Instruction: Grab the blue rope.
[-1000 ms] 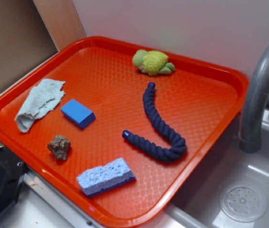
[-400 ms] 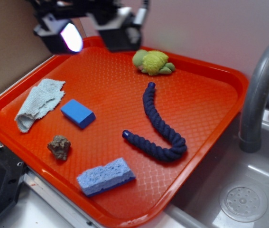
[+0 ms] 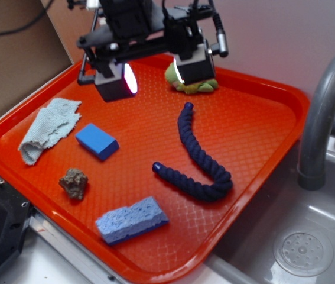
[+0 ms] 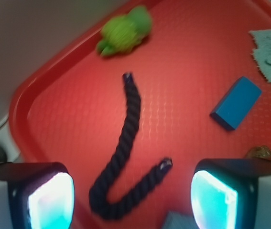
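Rope [image 3: 199,161] lies flat on the tray [image 3: 285,94], right of centre, nearer the sink-side edge than the left edge; nothing touches it. Dark navy, thick twisted strands, bent in a J: long leg runs toward the far edge, bend sits nearest the sink-side edge, short leg points back toward the tray middle. In the wrist view the rope [image 4: 121,157] shows between the two fingers, with the bend low in frame. Gripper [image 3: 155,74] hangs high over the far part of the tray, jaws spread wide, nothing held. Judged step: approach, not yet descended. Next move likely calls for travel toward the near edge and down, with the fingers straddling one leg crosswise; the long leg looks the easier target, being straight and free of neighbours. Plush toy [image 3: 197,86] sits at the far edge, just beyond the rope's upper tip. Block [image 3: 97,141], cloth [image 3: 49,127], rock [image 3: 73,182] and sponge [image 3: 131,220] lie toward the left and near edges, well apart from the rope.
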